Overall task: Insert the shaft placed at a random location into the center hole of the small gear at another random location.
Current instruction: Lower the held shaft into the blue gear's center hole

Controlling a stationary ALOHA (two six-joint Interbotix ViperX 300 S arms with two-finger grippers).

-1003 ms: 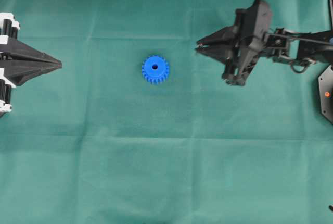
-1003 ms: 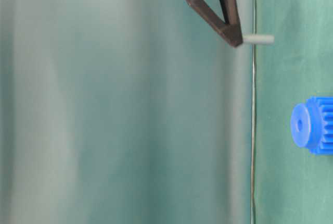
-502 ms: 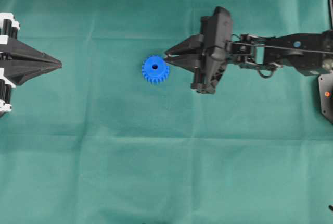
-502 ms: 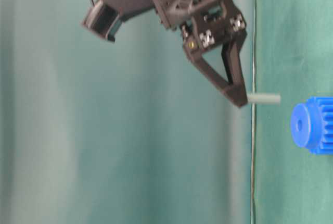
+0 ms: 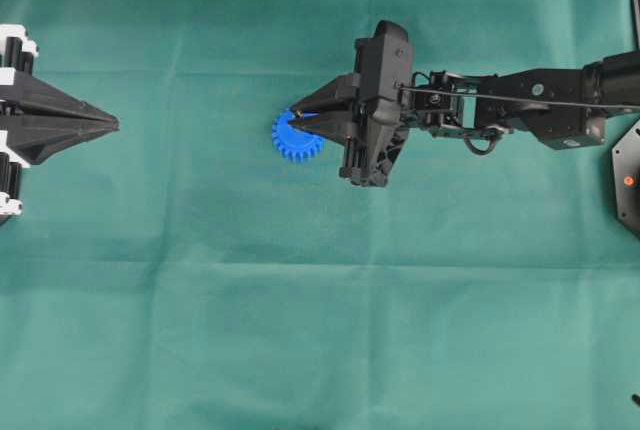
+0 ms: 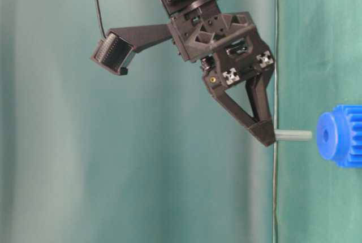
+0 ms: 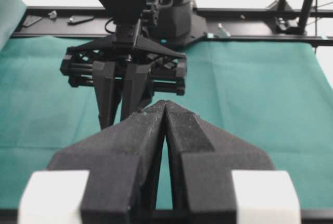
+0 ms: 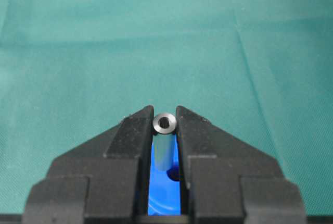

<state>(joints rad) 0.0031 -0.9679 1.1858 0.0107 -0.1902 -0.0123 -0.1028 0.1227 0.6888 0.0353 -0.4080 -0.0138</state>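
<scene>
The small blue gear (image 5: 291,146) lies flat on the green cloth. My right gripper (image 5: 299,122) hovers over it, shut on the grey shaft (image 6: 294,135). In the table-level view the shaft points at the gear (image 6: 340,135), its free end a small gap from the hub and in line with the center hole (image 6: 325,135). In the right wrist view the shaft (image 8: 165,122) sits clamped between the fingertips, with the gear (image 8: 164,198) and its dark center hole (image 8: 175,173) showing below. My left gripper (image 5: 108,125) is shut and empty at the far left, also shown in the left wrist view (image 7: 165,105).
Green cloth (image 5: 320,300) covers the whole table. The right arm (image 5: 520,110) stretches in from the right edge. A black base plate with a red dot (image 5: 627,180) sits at the right edge.
My right gripper, holding the shaft, has moved left from the right side to above the gear, bringing the shaft in line with the hole. The left gripper has not moved.
</scene>
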